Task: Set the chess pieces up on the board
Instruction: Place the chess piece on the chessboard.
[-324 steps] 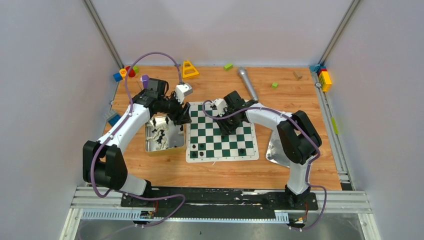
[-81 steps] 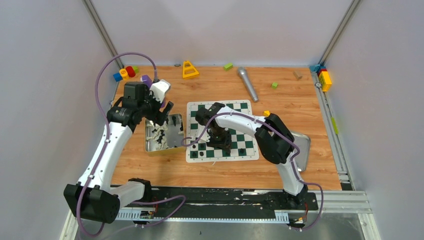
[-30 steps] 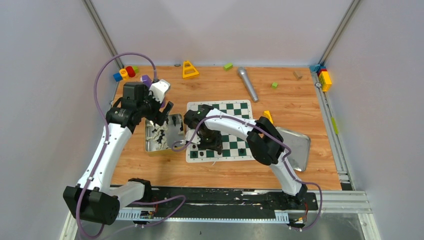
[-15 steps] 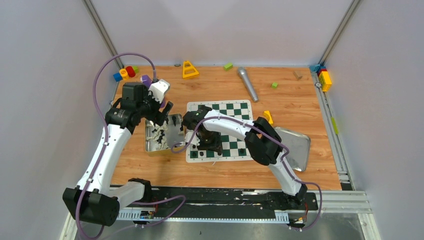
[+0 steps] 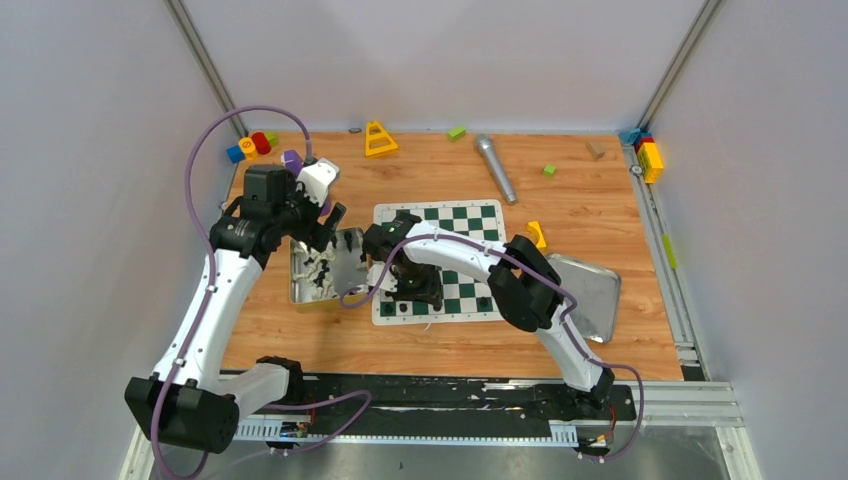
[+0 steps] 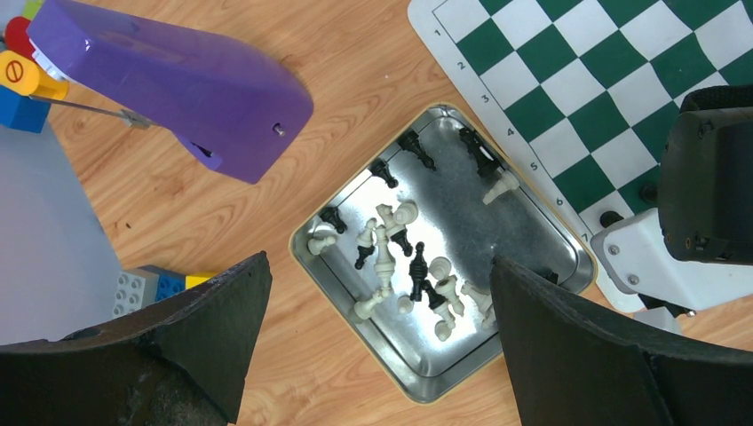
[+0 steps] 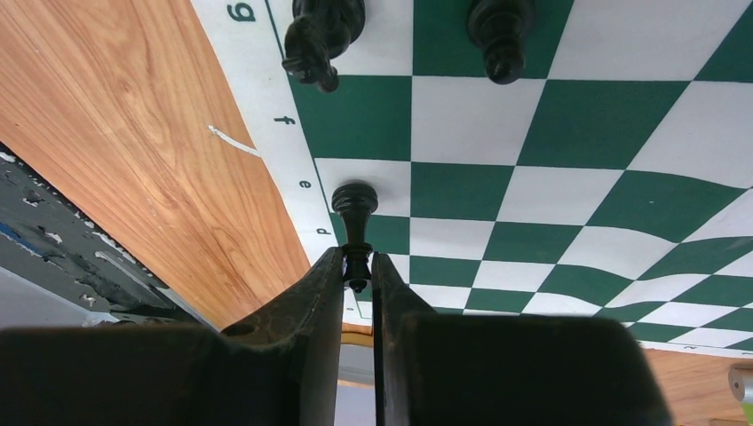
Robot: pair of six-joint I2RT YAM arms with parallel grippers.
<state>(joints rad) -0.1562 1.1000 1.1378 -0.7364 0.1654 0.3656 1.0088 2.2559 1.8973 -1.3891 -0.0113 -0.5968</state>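
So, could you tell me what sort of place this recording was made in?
Most likely a robot lab test cell: plain grey wall panels enclose a wooden tabletop, the left arm and right arm are bolted to a black mounting rail, and props like the board, toy blocks and a microphone lie about.

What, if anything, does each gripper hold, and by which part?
The right gripper pinches a black chess piece by its narrow end; the wider end sticks out. The left gripper, open, holds nothing.

Right fingers (image 7: 313, 306) pinch black piece (image 7: 354, 211) at board (image 7: 462, 111) edge.
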